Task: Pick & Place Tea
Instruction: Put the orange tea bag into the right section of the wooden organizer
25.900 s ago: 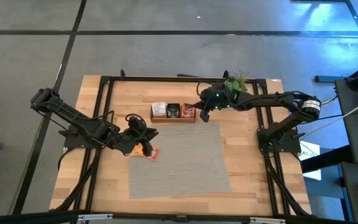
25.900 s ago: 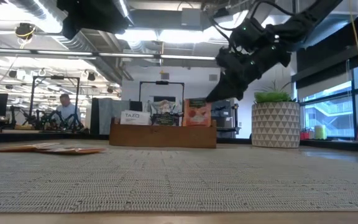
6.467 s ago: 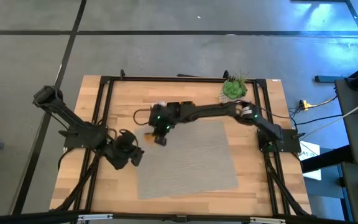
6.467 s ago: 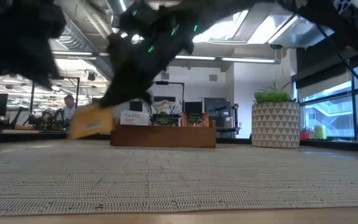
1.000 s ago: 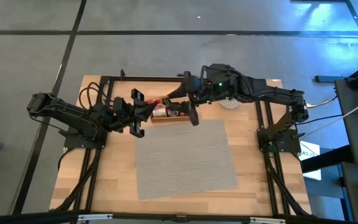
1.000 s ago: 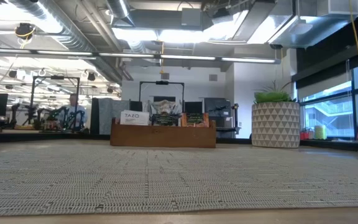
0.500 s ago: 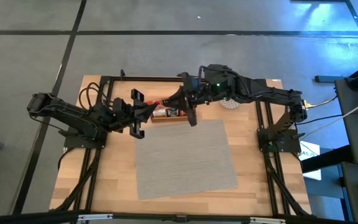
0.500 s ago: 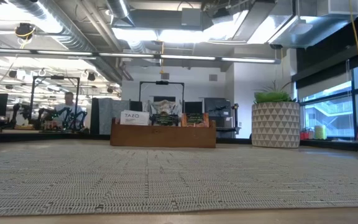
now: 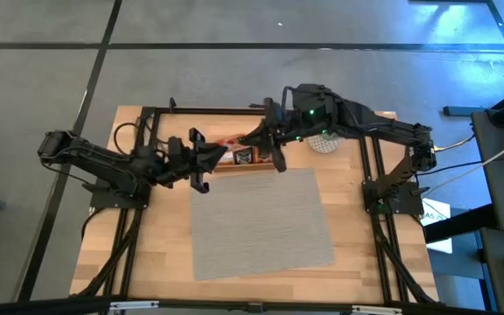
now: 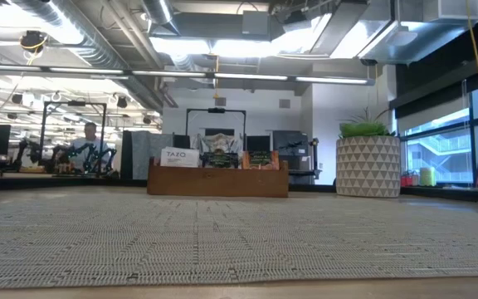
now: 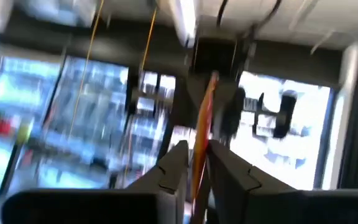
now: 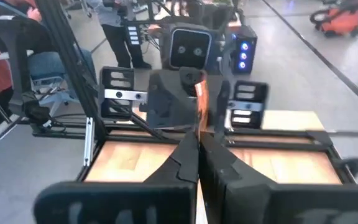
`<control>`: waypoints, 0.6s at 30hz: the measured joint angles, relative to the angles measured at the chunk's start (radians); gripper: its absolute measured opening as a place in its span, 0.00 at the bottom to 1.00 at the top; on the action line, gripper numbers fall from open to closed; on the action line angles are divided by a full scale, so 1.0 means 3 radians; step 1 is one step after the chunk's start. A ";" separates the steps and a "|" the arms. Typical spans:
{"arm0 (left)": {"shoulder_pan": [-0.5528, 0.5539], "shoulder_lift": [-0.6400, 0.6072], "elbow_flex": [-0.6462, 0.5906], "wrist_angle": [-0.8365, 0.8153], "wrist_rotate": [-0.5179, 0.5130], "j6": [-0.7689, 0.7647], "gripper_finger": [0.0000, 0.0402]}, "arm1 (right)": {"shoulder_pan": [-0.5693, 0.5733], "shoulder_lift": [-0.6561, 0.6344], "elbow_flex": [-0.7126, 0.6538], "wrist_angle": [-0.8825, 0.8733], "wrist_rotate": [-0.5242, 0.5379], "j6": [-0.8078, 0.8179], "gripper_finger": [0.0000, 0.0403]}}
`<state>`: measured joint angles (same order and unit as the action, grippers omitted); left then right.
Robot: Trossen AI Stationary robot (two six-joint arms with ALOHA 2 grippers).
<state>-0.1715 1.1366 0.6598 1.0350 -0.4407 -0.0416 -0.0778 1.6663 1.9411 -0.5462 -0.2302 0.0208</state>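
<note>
Orange tea sachet [image 9: 230,143] hangs edge-on in mid-air above the wooden tray [image 9: 244,165], caught between both arms in a handover. The right gripper [image 12: 197,138] is pressed together on its far edge; the left gripper [image 11: 197,163] has its fingers slightly apart around the near edge. If the right's thin pinch slips as the left lets go, the sachet could drop outside the tray.

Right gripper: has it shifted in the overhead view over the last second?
Yes. The right gripper has edged toward the picture's right and slightly up along the wooden tray.
</note>
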 joint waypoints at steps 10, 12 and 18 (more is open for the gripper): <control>0.0112 -0.0606 0.0000 -0.2734 -0.0138 -0.1266 0.25 | -0.0515 0.0076 0.0005 -0.1589 0.0369 -0.0361 0.01; 0.0154 -0.0679 0.0000 -0.3192 -0.0105 -0.1589 0.25 | -0.0607 0.0212 0.0004 -0.1752 0.0423 -0.0476 0.01; 0.0248 -0.0663 -0.0001 -0.4200 0.0277 -0.2280 0.25 | -0.0748 0.0702 0.0003 -0.2153 0.0446 -0.0817 0.01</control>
<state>-0.0972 0.9378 0.6594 -0.2250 -0.3576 -0.7256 -0.3023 1.8769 1.9419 -1.1922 -0.0964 -0.2244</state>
